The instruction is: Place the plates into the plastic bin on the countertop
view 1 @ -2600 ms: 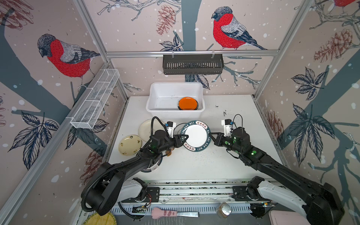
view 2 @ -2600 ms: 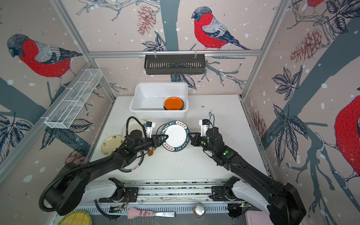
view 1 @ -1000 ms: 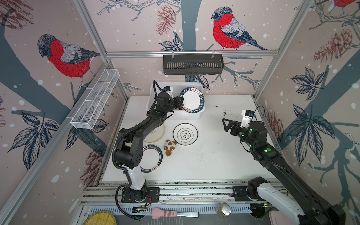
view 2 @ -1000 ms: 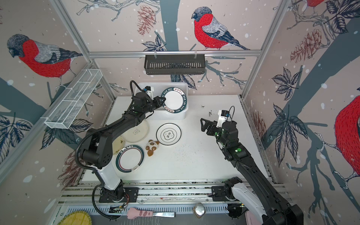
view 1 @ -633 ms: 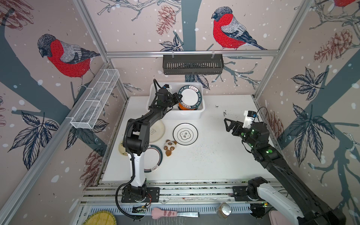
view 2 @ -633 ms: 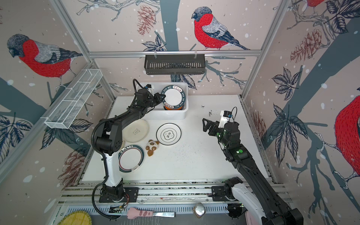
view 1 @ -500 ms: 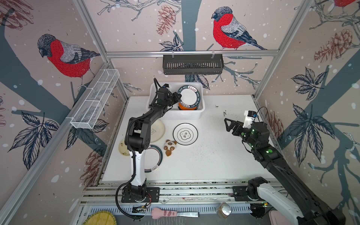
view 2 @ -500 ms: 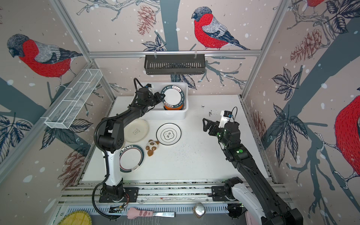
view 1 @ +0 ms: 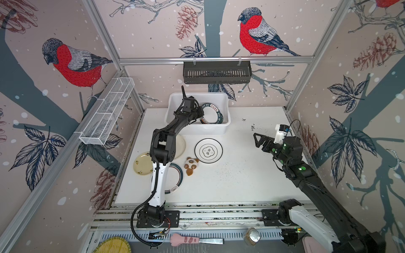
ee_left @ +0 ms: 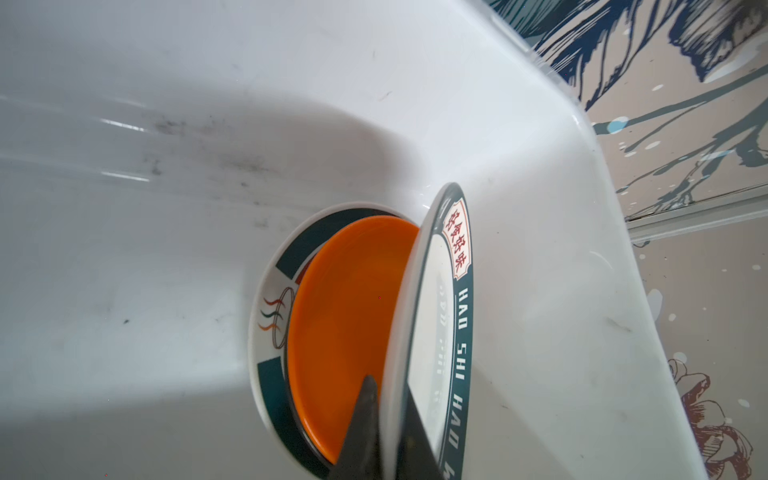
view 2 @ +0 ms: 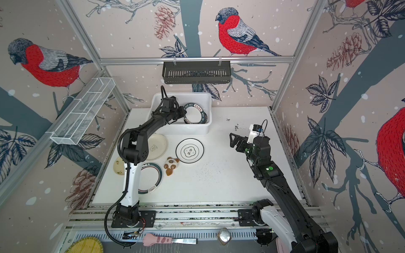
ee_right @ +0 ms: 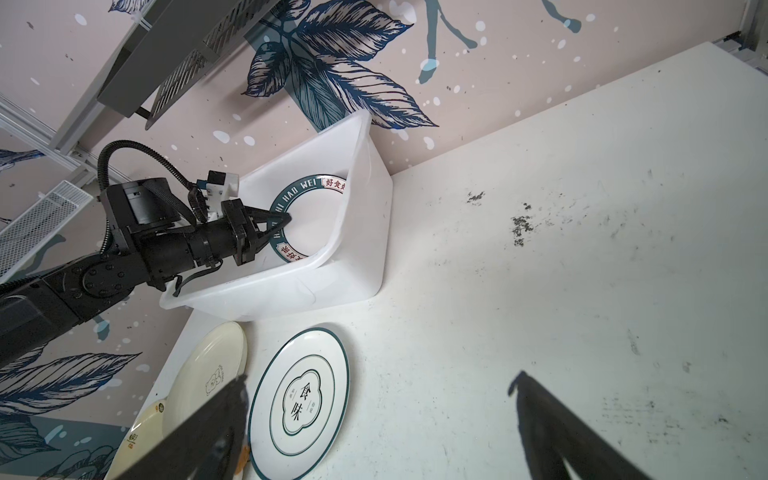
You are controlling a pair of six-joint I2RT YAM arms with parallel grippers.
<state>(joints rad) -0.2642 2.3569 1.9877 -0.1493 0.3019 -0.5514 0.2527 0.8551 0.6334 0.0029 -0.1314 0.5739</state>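
In both top views the left gripper [view 1: 201,112] pinched a lettered green-rimmed plate [view 1: 213,114] in the plastic bin [view 1: 197,130] at 12 o'clock; the right gripper [view 1: 256,141] hung spread at 3 o'clock. The left wrist view showed that plate tilted over an orange plate [ee_left: 345,316]; the right wrist view, jaws wide above the countertop [ee_right: 582,249]

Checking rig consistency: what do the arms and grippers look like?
The left arm and right arm each have a white lower link and black upper links. A black corrugated cable loops at the left base; green lights dot the right arm. The left gripper and right gripper are black and pointed.
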